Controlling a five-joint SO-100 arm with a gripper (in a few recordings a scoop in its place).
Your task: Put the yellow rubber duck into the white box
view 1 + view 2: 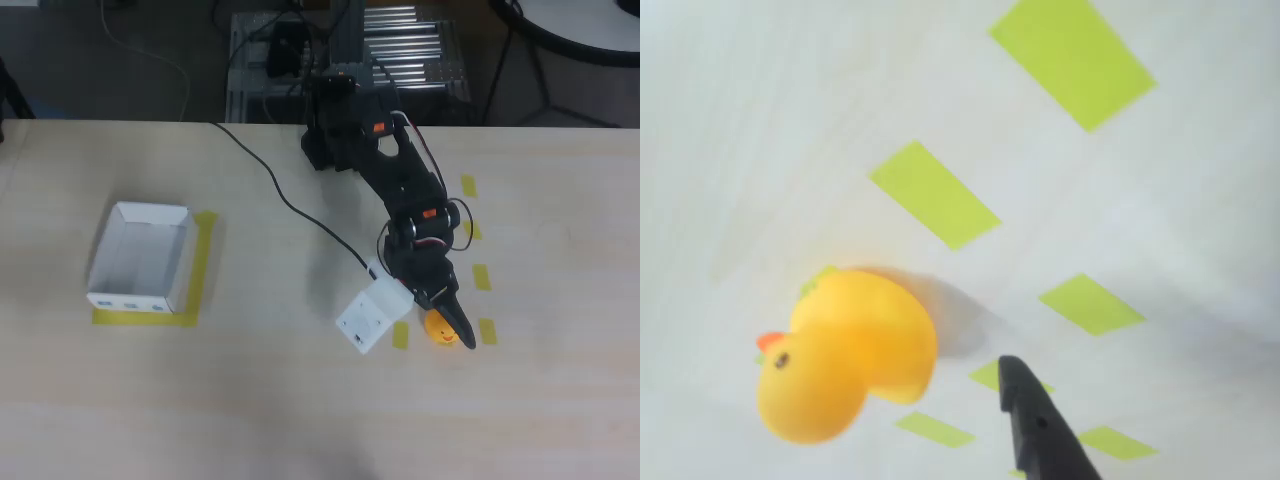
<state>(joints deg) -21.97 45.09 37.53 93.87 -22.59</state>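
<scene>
The yellow rubber duck [436,328] lies on the table among yellow tape strips, right of centre in the overhead view. My black gripper [447,333] hangs over it, open, with one dark finger [458,318] along the duck's right side. In the wrist view the duck [845,355] sits at lower left with its orange beak pointing left. One black fingertip [1032,420] stands just right of it, apart from it. The other finger is hidden. The white box [182,262] sits empty at the far left of the table on a yellow tape outline.
A white camera block [370,316] rides on the wrist, left of the duck. A black cable [290,208] runs across the table from the arm's base [335,140]. Several short yellow tape strips [481,277] mark the duck's area. Bare table lies between the duck and the box.
</scene>
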